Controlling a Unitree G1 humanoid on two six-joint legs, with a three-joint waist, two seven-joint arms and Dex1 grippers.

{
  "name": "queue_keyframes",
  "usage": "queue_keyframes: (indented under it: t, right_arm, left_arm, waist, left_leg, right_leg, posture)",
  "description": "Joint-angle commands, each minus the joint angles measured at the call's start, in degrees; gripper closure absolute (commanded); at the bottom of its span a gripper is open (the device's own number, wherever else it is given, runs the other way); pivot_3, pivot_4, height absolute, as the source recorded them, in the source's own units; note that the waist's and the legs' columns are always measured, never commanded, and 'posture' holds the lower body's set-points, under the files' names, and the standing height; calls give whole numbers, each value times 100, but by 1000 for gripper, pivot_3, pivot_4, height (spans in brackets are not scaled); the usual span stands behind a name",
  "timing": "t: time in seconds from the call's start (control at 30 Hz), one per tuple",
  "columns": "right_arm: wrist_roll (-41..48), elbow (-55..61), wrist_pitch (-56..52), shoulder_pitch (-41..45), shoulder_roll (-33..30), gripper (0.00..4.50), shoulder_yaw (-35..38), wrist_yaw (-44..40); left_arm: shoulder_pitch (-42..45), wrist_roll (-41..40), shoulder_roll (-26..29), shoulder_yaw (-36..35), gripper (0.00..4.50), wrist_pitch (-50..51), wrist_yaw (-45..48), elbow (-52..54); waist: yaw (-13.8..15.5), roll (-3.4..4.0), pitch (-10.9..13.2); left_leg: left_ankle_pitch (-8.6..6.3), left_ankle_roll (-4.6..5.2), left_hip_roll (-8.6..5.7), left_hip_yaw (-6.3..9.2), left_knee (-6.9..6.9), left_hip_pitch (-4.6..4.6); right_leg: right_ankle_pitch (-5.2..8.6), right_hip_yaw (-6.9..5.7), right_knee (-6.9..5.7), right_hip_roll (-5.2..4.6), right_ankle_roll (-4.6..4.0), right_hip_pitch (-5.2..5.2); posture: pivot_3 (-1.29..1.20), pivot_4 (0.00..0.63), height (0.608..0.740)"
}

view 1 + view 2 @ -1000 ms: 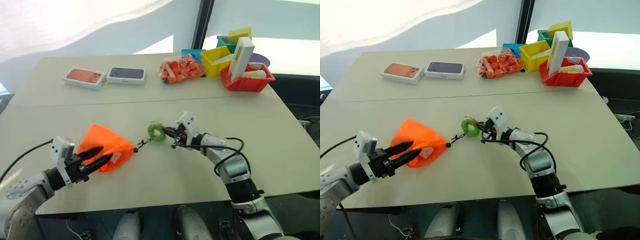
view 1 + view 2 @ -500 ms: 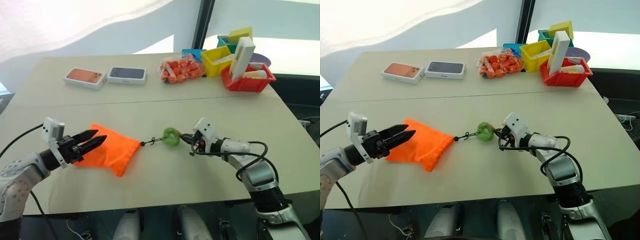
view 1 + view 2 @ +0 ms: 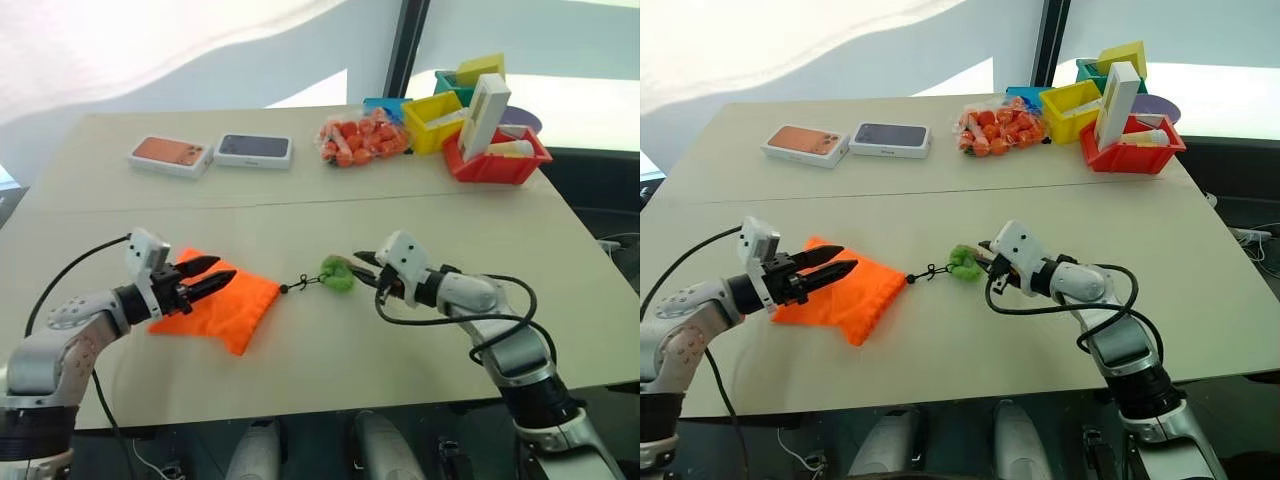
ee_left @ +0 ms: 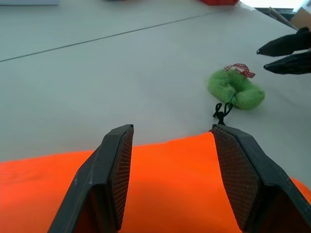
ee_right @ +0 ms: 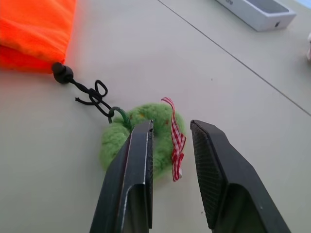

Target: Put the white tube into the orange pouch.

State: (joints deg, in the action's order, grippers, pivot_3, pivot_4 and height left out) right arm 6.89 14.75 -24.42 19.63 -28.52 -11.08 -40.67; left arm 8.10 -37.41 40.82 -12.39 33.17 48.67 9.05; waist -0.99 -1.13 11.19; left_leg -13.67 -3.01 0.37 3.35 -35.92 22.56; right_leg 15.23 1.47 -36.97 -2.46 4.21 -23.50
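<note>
The orange pouch (image 3: 225,305) lies flat on the table at front left. Its black cord (image 3: 300,283) runs right to a green fuzzy ring (image 3: 337,273) that rests on the table. My left gripper (image 3: 222,268) hovers open over the pouch's left part, its fingers (image 4: 119,165) spread well above the fabric (image 4: 170,194). Just right of the ring, my right gripper (image 3: 362,263) is open, and the ring (image 5: 136,136) lies beyond its parted fingers (image 5: 141,165). The white tube (image 3: 508,148) lies in the red bin (image 3: 480,168) at the far right.
Two flat phone boxes (image 3: 170,155) (image 3: 254,150) sit at the back left. A clear bag of orange pieces (image 3: 360,138) lies at back centre. Yellow, blue and green bins (image 3: 430,120) stand beside the red bin, which also holds a tall white box (image 3: 482,115).
My right gripper pulled the green ring and cord rightward, then opened and let the ring rest on the table. The pouch dropped flat. My left gripper moved forward over it.
</note>
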Motion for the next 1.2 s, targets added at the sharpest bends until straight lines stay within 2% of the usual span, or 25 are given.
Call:
queue_keyframes:
  t: [0.03,0.27,0.57,0.7,0.93,1.07,1.2]
  right_arm:
    - [-212,221,141,67,-68,3169,-304,-103]
    - [-790,-306,118,145,111,3169,-780,152]
    - [-958,-435,-194,132,117,3169,-920,97]
    - [-864,-373,-197,100,91,4444,-798,55]
    - [-858,-42,529,112,-221,4444,-321,84]
    - [-822,-81,745,199,-261,4444,-140,108]
    - [-937,-180,1124,322,-256,4444,-118,154]
  left_arm:
    - [271,127,-53,87,1763,-203,142,-60]
    - [596,251,-114,192,1763,-281,272,-277]
    - [832,374,-191,276,1763,-367,394,-421]
    - [967,446,-226,333,1763,-415,485,-529]
    - [1579,568,-236,634,1763,-461,984,-1129]
    - [2011,422,-269,756,1763,-191,1513,-1785]
    - [2615,701,-295,1127,1763,-174,2039,-2619]
  waist:
    - [2,-1,0]
    - [-3,-1,0]
    - [0,-2,-1]
    - [0,-3,-1]
    - [17,-3,-1]
    - [4,-4,-1]
    - [-1,-4,0]
  left_leg:
    - [0,0,0,0,0,0]
    - [0,0,-5,0,-2,0]
    - [0,0,-6,3,-4,-1]
    - [0,0,-6,2,-8,-2]
    - [0,0,-12,4,-13,0]
    - [0,1,-15,4,-13,-1]
    - [1,1,-17,5,-12,-2]
  right_leg:
    - [0,0,0,0,0,0]
    - [-1,-1,-2,0,1,0]
    - [-3,-2,-4,2,4,2]
    - [-3,-3,-4,2,4,6]
    - [-8,-5,-6,2,14,7]
    - [-11,-5,-7,3,20,7]
    - [-12,-7,-14,5,27,6]
  posture:
    - [0,150,740]
    - [0,150,740]
    - [0,150,740]
    - [0,150,740]
    - [0,150,740]
    - [0,150,740]
    - [0,150,740]
